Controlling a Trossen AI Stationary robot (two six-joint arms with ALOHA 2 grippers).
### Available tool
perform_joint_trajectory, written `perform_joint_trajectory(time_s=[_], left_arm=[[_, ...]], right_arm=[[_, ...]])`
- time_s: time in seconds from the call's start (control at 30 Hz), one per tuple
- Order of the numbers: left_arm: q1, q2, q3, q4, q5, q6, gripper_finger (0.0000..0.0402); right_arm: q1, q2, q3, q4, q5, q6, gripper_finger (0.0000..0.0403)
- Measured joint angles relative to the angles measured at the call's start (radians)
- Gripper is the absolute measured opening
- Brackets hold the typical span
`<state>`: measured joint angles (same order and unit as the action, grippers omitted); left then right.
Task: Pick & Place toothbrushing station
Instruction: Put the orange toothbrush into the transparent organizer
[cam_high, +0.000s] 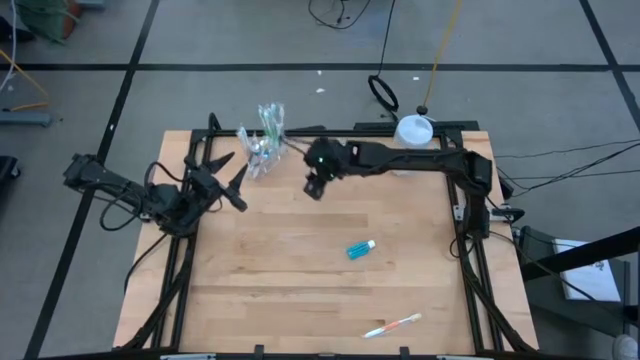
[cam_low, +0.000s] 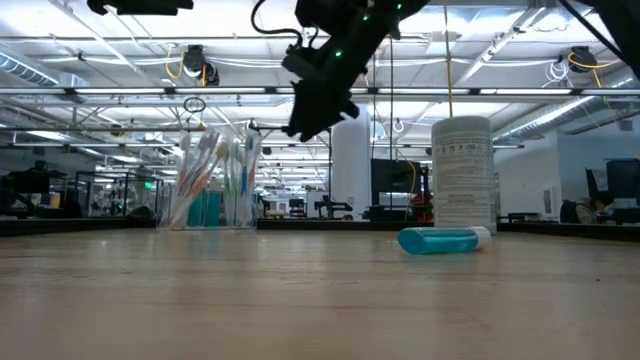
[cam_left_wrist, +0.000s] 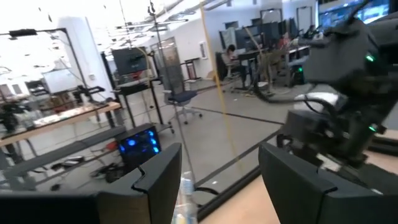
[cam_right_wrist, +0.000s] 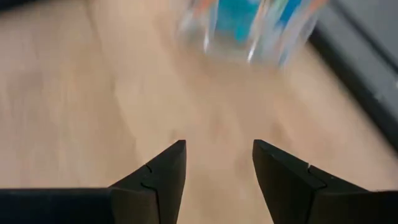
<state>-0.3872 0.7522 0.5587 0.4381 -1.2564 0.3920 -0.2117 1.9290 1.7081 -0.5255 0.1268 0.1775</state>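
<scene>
One pale wood table (cam_high: 300, 260), taped grey floor (cam_high: 200, 40) around.

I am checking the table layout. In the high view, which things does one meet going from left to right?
left gripper → clear cup holding toothbrushes → right gripper → teal toothpaste tube → loose toothbrush → white bottle

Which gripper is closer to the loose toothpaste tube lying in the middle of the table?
The right gripper: it hangs above the table between the cup and the toothpaste tube. The left gripper sits farther off, at the table's left edge.
</scene>
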Motion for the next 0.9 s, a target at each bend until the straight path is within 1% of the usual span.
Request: perform_joint_trajectory(time_s=[0.13,0.23,0.33,0.47,0.63,0.8,0.9], left_arm=[[-0.03,0.0,0.0,0.0,0.002,-0.064,0.0218],[-0.049,0.0,0.0,0.0,0.006,-0.122,0.0218],[-0.066,0.0,0.0,0.0,0.046,-0.164,0.0218],[-0.085,0.0,0.0,-0.025,0.159,-0.219,0.0218],[-0.093,0.0,0.0,-0.066,0.312,-0.297,0.0218],[-0.093,0.013,0.0,-0.068,0.397,-0.363,0.0218],[-0.093,0.036,0.0,-0.067,0.403,-0.38,0.0218]], right_arm=[[0.074,-0.029,-0.002,-0.219,0.0,0.075,0.0176],[0.143,-0.031,0.0,-0.317,0.001,0.115,0.0176],[0.22,-0.027,-0.002,-0.395,0.002,0.155,0.0174],[0.326,-0.031,-0.02,-0.419,0.027,0.198,0.0175],[0.451,-0.068,-0.076,-0.449,0.084,0.319,0.0173],[0.579,-0.14,-0.206,-0.452,0.07,0.493,0.0173],[0.657,-0.204,-0.297,-0.438,0.029,0.598,0.0173]])
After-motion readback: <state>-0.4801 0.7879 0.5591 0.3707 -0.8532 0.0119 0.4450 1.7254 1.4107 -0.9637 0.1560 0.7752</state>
